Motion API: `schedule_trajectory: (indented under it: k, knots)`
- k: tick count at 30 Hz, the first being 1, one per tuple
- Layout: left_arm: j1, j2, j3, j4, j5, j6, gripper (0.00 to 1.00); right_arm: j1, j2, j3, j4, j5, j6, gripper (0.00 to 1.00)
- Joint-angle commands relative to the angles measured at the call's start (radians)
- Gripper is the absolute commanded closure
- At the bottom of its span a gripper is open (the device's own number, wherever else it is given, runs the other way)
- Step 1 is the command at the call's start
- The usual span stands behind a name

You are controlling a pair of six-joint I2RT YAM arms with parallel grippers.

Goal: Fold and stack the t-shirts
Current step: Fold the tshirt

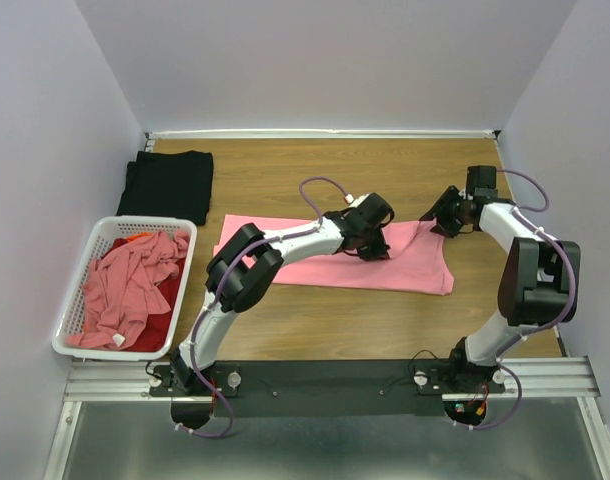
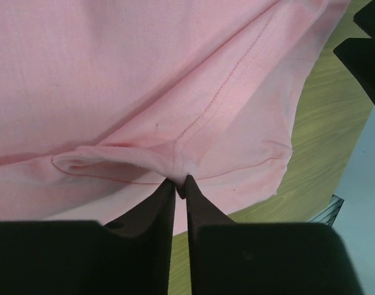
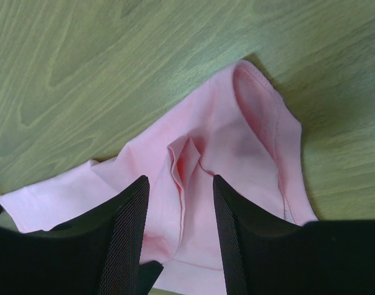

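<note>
So there's 1 pink t-shirt (image 1: 385, 272) spread out flat across the middle of the wooden counter (image 1: 335, 170), long side running left to right.

The left pincer (image 1: 373, 248) sits about midway between the shirt's far and near edges, a bit right of the middle. In the left wrist view the left pincer (image 2: 180, 182) is clenched, with only a sliver of gap. A small pucker of the pink t-shirt (image 2: 144, 80) is nipped right at the tips, just beside a stitched seam. The cloth bunches up into a little ridge there.

The right pincer (image 1: 443, 215) is down at the shirt's far right corner. From its own camera the right pincer (image 3: 180, 179) is released. Its 2 fingers stand well apart on either side of a raised fold of the pink t-shirt (image 3: 236, 141), near a hemmed, rounded edge. It isn't gripping anything. I can't tell if the pads touch the cloth.

Other stuff: 1 black t-shirt (image 1: 168, 183) lies folded in the far left corner of the counter. Just in front of it is a white slatted basket (image 1: 77, 300) holding a heap of pink t-shirts (image 1: 135, 280), with some red cloth (image 1: 155, 330) under them.
</note>
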Motion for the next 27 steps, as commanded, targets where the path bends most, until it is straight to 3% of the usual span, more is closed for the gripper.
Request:
schedule_trajectory:
  k: [1,5,9,12,27]
  knots:
    - [0.009,0.017,0.008,0.011,-0.008,-0.002,0.86,-0.006,0.044,0.033,0.028,-0.026,0.016,0.47]
    - [0.013,0.01,-0.006,0.008,-0.003,0.003,0.94,-0.006,0.068,0.042,0.039,-0.037,0.014,0.5]
    - [0.018,0.002,-0.012,0.008,0.0,0.011,0.99,-0.006,0.094,0.053,0.047,-0.052,0.014,0.63]
    - [0.021,-0.004,-0.016,0.008,-0.001,0.018,1.0,-0.006,0.11,0.06,0.053,-0.06,0.013,0.68]
    - [0.026,-0.015,-0.029,0.006,-0.004,0.034,1.0,-0.001,0.156,0.079,0.08,-0.078,0.027,0.68]
